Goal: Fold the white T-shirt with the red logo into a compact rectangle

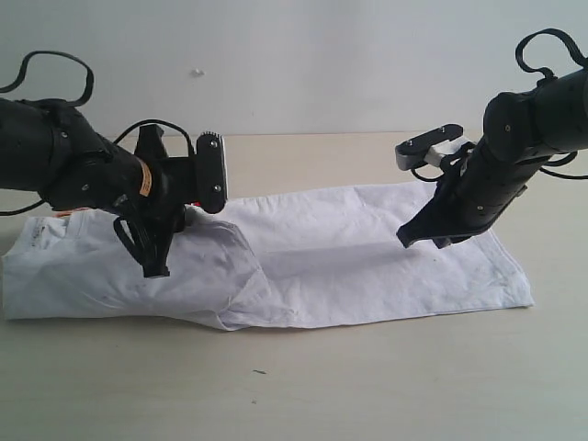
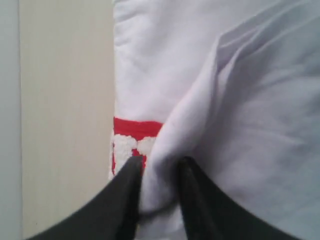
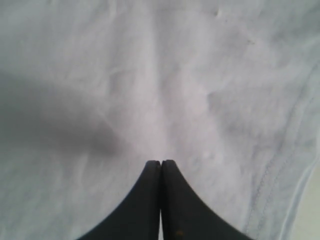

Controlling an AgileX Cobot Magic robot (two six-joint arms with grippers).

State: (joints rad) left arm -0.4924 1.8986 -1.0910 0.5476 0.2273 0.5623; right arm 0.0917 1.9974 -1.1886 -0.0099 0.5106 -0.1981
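A pale beige tabletop (image 1: 386, 386) is stretching across the foreground and meeting a plain off-white wall (image 1: 322, 55) that is filling the whole backdrop. Soft, even light is washing over the scene, leaving only faint grey shadows on the smooth surface. A small dark speck (image 1: 260, 372) is lying toward the front, and a tiny mark (image 1: 197, 71) is showing on the wall.

Left hand (image 1: 156, 270) pointing down, fingers narrowly parted, right hand (image 1: 405, 241) angled down, closed tight

Plain white T-shirt (image 1: 367, 266), red logo (image 2: 137, 127) with white letters (image 2: 124, 146), beige table (image 1: 386, 386)
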